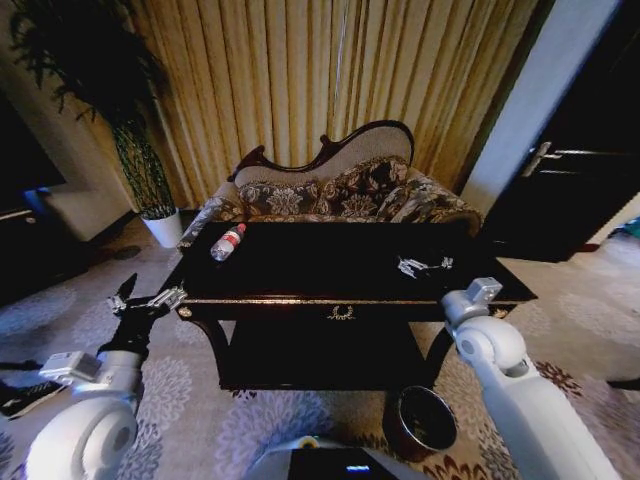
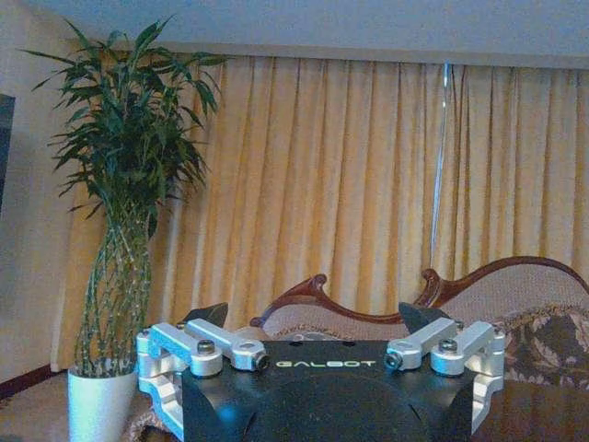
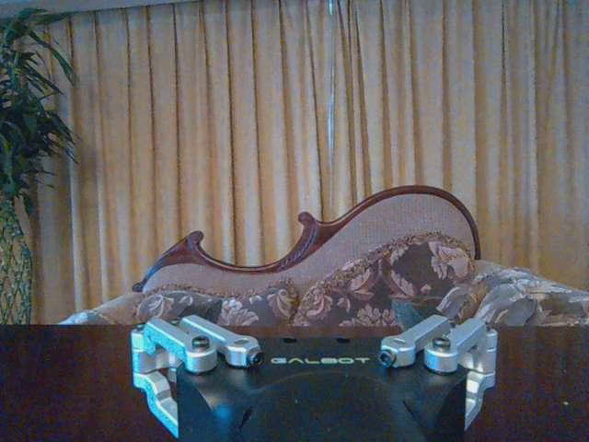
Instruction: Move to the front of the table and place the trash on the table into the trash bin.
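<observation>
Head view: table (image 1: pixel 300 270), dark and glossy with gold trim; bottle (image 1: pixel 227 242), clear with red label, lying at the top's 10 o'clock corner; bin (image 1: pixel 421 422) on the carpet at 5 o'clock of the table. Wrist views: sofa (image 3: pixel 368 267) and curtain. Left gripper (image 1: pixel 143 301) off the table's 9 o'clock end, fingers apart, empty. Right gripper (image 3: pixel 315 322) over the right part of the top, apart, empty.
</observation>
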